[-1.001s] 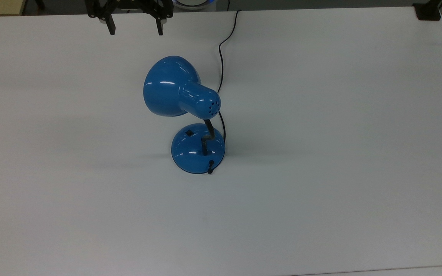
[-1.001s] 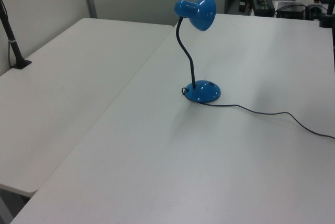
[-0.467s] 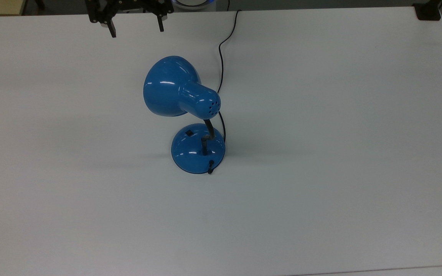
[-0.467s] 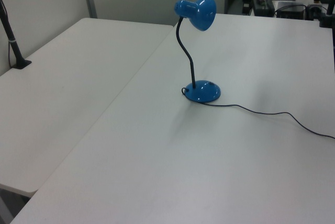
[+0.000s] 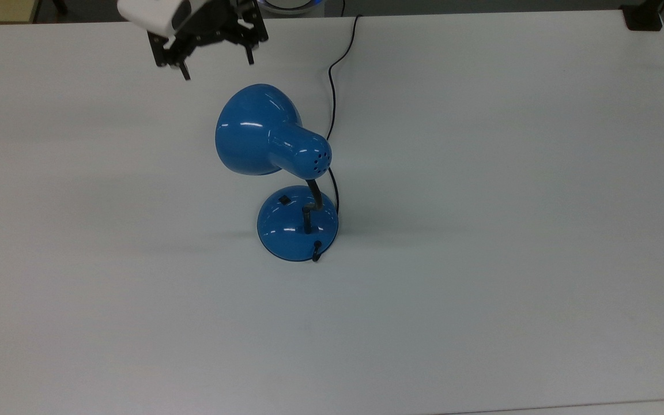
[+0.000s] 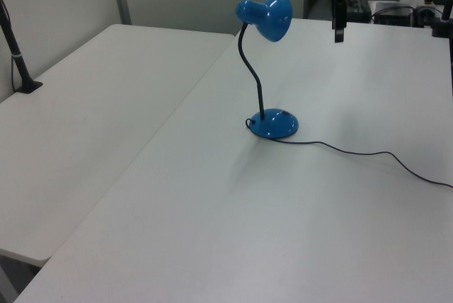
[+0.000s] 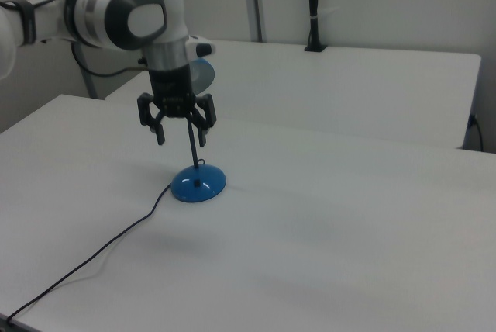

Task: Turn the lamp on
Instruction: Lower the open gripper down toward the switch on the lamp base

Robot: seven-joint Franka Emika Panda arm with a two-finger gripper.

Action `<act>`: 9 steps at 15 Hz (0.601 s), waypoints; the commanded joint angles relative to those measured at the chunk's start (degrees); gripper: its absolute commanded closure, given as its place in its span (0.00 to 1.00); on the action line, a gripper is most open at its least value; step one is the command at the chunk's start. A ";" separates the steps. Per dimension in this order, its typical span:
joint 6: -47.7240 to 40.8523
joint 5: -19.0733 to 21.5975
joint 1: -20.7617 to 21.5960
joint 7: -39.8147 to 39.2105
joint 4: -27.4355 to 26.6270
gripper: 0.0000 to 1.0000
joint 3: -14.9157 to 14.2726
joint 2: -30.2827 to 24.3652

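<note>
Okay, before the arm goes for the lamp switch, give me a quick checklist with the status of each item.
1. Tool open and empty: ok, fingers apart, nothing between them.
2. Lamp upright on the table: ok.
3. Switch in sight on the base: ok in the top view, just clear of the shade's edge.
4. Tool over the switch: not ok, it hangs high, off beyond the shade.
5. Cord out of the way: ok, it trails off on the base's far side.
6. Lamp lit: cannot tell.

Gripper [image 5: 217, 68] in the air near the table's [image 5: 482, 288] far edge, fingers [image 7: 160, 135] spread, pointing down.
</note>
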 commanded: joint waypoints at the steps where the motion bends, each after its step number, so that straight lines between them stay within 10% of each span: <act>1: 12.09 0.70 0.91 1.21 -7.89 0.77 -0.27 -0.10; 2: 16.32 1.66 1.52 4.36 -9.48 1.00 -0.09 0.85; 9: 31.47 1.76 5.74 18.27 -9.06 1.00 0.00 10.69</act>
